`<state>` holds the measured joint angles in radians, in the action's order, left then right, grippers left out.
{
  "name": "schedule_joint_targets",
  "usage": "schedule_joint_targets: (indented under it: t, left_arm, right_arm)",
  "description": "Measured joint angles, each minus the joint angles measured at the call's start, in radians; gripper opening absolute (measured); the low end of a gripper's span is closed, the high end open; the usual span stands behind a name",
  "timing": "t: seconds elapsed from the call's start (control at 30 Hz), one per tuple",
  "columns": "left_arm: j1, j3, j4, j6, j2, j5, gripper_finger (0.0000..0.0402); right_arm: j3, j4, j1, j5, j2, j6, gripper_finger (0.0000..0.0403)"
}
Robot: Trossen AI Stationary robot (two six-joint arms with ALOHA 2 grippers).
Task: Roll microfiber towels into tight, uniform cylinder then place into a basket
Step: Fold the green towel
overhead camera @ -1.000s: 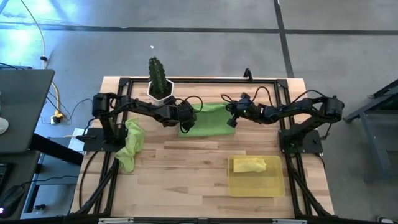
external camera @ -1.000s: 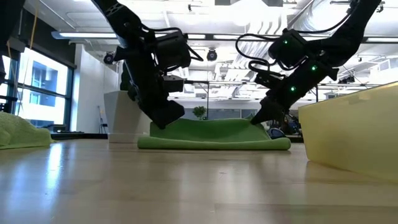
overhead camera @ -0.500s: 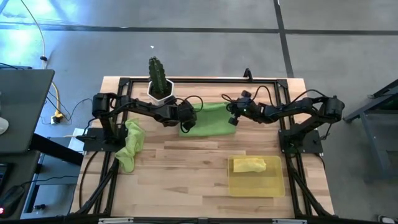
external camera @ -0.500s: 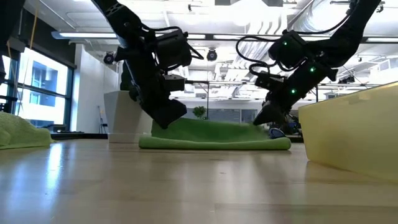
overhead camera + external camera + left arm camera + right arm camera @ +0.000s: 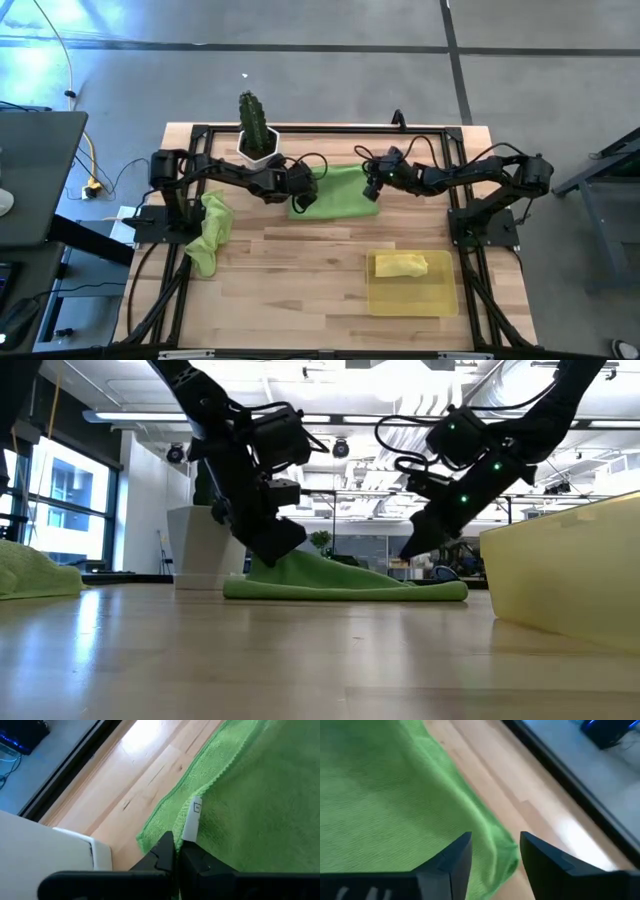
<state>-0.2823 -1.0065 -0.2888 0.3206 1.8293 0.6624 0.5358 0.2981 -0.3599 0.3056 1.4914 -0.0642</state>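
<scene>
Left gripper (image 5: 303, 198), clenched on the far-left corner of the flat lime-green towel (image 5: 338, 190), lifts that corner off the table (image 5: 300, 270), as the low view shows the cloth peaked under it; right gripper (image 5: 372, 187) hangs released just above the towel's right edge, its fingers (image 5: 452, 860) apart with only cloth and wood showing between them. Working from the near edge outward: the basket (image 5: 410, 295) sits at the near right with 1 yellow towel (image 5: 400, 265) already rolled inside, its long axis running left to right; a 2nd green towel (image 5: 210, 232) lies crumpled at the left edge; the flat towel lies mid-table towards the far side, long axis left to right; the cactus pot (image 5: 257, 148) stands beyond. Step in hand, by judgement: starting the roll of towel 2 of 3. Next move likely calls for the right gripper to regrip its own corner so both ends turn over evenly
</scene>
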Motion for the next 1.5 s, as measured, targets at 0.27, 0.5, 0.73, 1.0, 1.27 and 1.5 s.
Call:
schedule_joint_targets:
  t: [0.27, 0.5, 0.73, 1.0, 1.27, 1.5]
  left_arm:
    - [0.0, 0.0, 0.009, 0.036, 0.044, 0.027, 0.0]
    - [0.001, 0.001, 0.026, 0.03, 0.044, 0.068, 0.0028]
    - [0.006, 0.001, 0.024, 0.026, 0.044, 0.069, 0.012]
    - [0.049, 0.001, 0.045, -0.006, 0.024, 0.038, 0.016]
    - [0.085, 0.0, 0.049, 0.07, 0.028, -0.326, 0.0145]
    - [0.115, 0.001, 0.047, 0.073, 0.029, -0.377, 0.013]
  right_arm:
    - [0.0, -0.023, 0.0, -0.078, 0.021, 0.042, 0.0133]
    - [0.0, 0.009, 0.0, -0.083, 0.127, 0.06, 0.0133]
    - [0.003, 0.131, 0.0, -0.071, 0.23, 0.059, 0.0133]
    - [0.003, 0.143, -0.002, -0.065, 0.237, -0.008, 0.0133]
    - [-0.001, 0.179, -0.02, 0.078, 0.235, -0.171, 0.0133]
    - [-0.001, 0.092, 0.039, 0.027, 0.08, 0.044, 0.0133]
